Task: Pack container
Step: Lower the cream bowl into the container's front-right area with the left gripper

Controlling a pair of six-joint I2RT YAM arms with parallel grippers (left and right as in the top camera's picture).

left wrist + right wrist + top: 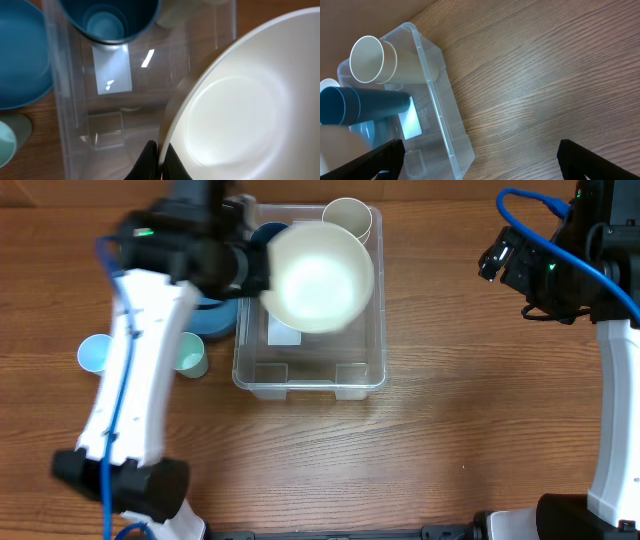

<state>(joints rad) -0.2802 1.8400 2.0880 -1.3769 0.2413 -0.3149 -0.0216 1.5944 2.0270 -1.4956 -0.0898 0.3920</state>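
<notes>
Container (310, 377) mid-table, toward far edge. Left gripper (159, 160) clenched on cream bowl (318, 275) above it. Cream cup (347, 220), navy cup (360, 106) already inside. Blue bowl (20, 55), two pale cups (93, 352) wait outside. Right gripper (480, 152) released.

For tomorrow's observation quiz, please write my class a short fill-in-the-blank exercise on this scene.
1. The left gripper holds the cream ____ by its rim.
2. The right gripper is ____.
3. The cream cup lies in the bin beside a dark ____ cup.
Missing: bowl; open; blue.
</notes>
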